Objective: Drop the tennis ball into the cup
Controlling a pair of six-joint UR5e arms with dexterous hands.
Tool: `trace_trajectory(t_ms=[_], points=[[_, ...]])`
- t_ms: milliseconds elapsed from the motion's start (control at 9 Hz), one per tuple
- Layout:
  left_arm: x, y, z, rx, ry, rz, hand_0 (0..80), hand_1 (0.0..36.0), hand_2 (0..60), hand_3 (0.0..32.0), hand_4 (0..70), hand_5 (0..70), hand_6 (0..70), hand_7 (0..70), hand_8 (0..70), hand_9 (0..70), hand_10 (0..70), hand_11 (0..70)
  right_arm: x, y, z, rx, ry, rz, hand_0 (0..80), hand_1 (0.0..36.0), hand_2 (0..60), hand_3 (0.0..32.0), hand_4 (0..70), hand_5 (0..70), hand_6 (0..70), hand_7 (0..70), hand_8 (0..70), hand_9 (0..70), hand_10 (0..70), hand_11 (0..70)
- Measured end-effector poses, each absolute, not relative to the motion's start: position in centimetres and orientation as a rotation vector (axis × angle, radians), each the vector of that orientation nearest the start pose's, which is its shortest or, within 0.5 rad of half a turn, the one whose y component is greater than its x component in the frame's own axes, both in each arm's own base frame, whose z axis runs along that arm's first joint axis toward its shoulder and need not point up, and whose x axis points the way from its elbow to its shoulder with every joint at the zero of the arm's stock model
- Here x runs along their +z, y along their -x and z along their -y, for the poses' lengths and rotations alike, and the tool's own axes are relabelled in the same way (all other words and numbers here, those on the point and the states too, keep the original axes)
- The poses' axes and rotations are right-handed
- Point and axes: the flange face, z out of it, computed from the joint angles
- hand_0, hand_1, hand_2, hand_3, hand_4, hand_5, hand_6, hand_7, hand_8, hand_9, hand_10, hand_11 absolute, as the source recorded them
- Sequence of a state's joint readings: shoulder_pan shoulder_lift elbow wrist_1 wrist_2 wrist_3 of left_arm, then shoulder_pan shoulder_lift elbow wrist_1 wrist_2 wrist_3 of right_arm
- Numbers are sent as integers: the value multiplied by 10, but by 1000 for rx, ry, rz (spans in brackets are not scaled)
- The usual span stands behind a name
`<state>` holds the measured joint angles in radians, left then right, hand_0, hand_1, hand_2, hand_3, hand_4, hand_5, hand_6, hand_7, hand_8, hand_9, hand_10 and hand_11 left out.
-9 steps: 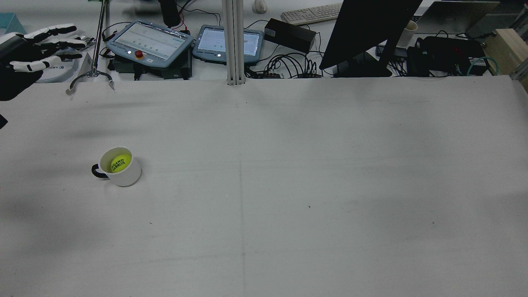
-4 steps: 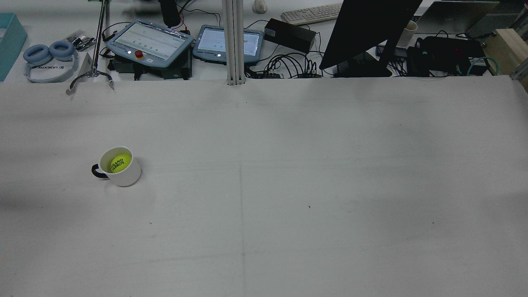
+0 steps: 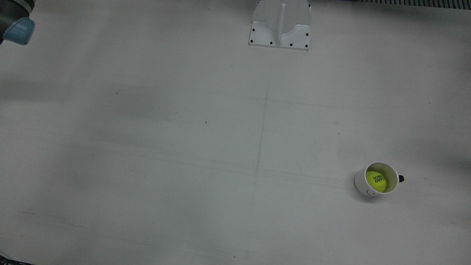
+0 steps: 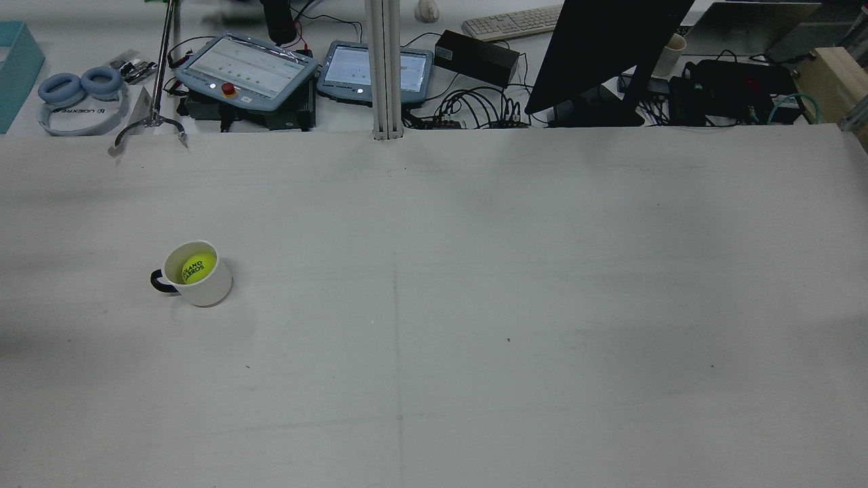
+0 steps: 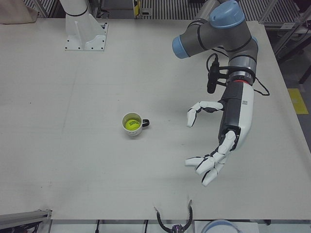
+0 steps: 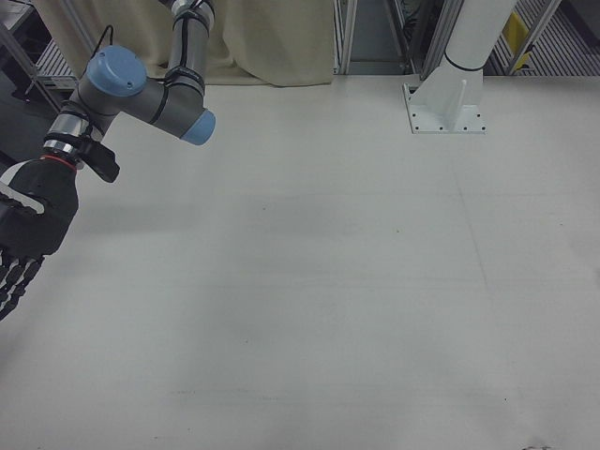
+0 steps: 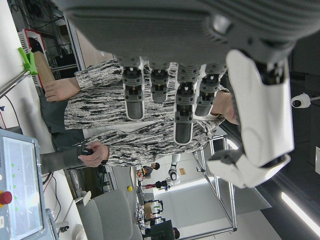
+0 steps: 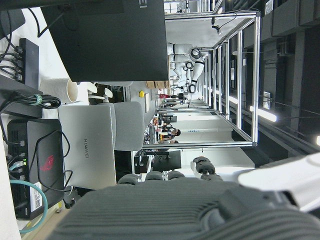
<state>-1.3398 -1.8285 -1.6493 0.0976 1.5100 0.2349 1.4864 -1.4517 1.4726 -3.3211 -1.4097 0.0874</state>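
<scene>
A white cup with a dark handle stands upright on the table's left half in the rear view. A yellow tennis ball lies inside it. Cup and ball show in the front view, and cup and ball in the left-front view. My left hand hangs above the table, well to the right of the cup in that view, fingers spread and empty. My right hand is at the right-front view's left edge, fingers extended, holding nothing.
Beyond the table's far edge lie two teach pendants, blue headphones, a monitor and cables. A metal stand foot sits at the far left edge. A white pedestal stands at the robot's side.
My left hand, at the rear view's top left a second ago, has left that view and uncovered the headphones. The cup and ball have not moved.
</scene>
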Motion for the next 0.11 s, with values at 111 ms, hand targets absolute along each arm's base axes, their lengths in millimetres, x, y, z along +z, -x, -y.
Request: trace_trajectory(t_ms=[111], points=[[526, -2, 613, -1786, -59, -2281, 504, 224, 426, 0, 222, 138, 420, 221, 151, 129, 166, 258, 690, -105, 535, -2305, 17, -1975, 0, 0, 0, 0, 0, 0, 0, 0, 0, 0, 0, 0]])
